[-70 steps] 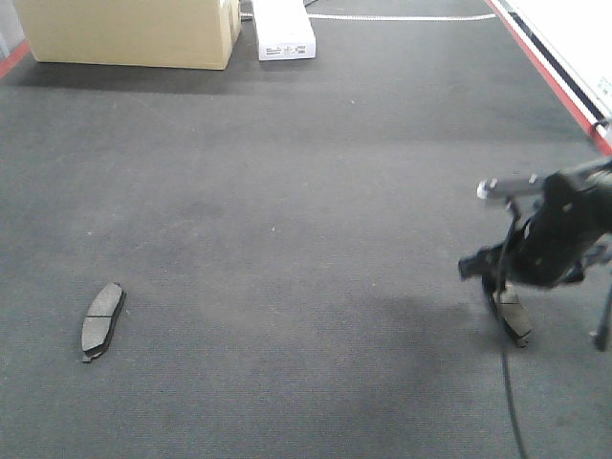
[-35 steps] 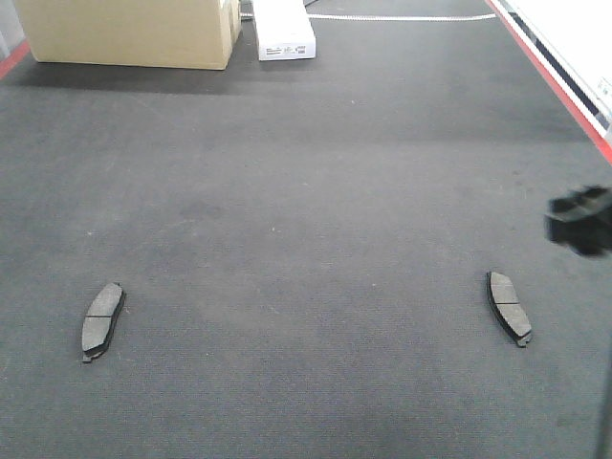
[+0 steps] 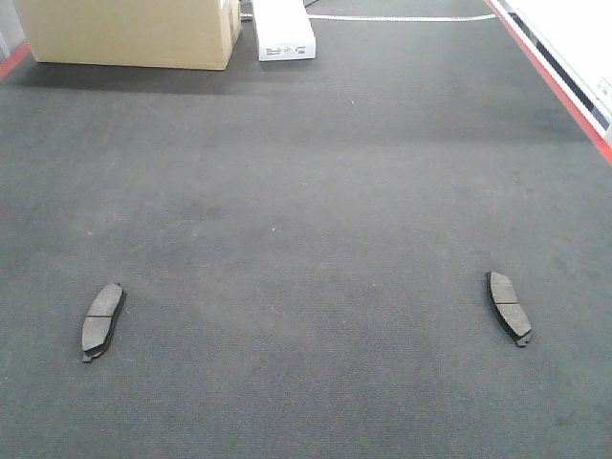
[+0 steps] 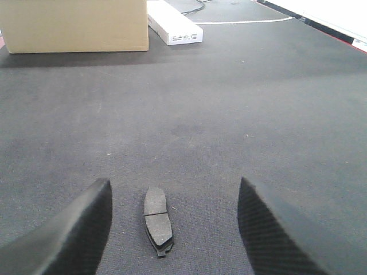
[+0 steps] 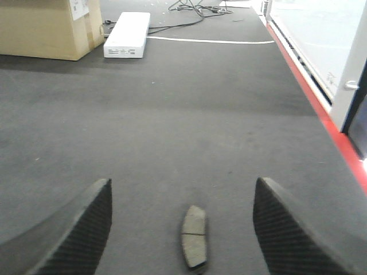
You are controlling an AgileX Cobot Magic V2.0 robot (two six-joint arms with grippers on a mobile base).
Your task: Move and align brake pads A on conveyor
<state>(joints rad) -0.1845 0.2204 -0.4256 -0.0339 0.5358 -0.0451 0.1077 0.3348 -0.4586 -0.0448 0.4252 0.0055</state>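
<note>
In the front-facing view I count two brake pads on the conveyor (image 3: 306, 191). The left brake pad (image 3: 103, 321) lies near the left edge of the picture and the right brake pad (image 3: 509, 307) near the right edge. They are well apart, at about the same depth, each lying flat with its long side running away from the camera. The belt is dark and rough, with a red edge stripe (image 3: 564, 86) on the right. At the far end stand one cardboard box (image 3: 129, 29) and one white box (image 3: 282, 29), just beside each other. No gripper shows in this view.

The left wrist view shows one pad only, the left brake pad (image 4: 157, 220). It lies on the belt well beyond and below the left gripper (image 4: 174, 189). The two fingers (image 4: 74, 235) are wide apart and do not touch it.

The right wrist view also shows one pad, the right brake pad (image 5: 194, 238), flat on the belt well beyond and below the spread fingers (image 5: 287, 229) of the right gripper (image 5: 180, 186), which hold nothing. This view most clearly shows the dark cables (image 5: 195, 8) on the floor behind the white box, and a bright white panel (image 5: 309, 34) beyond the red stripe.
</note>
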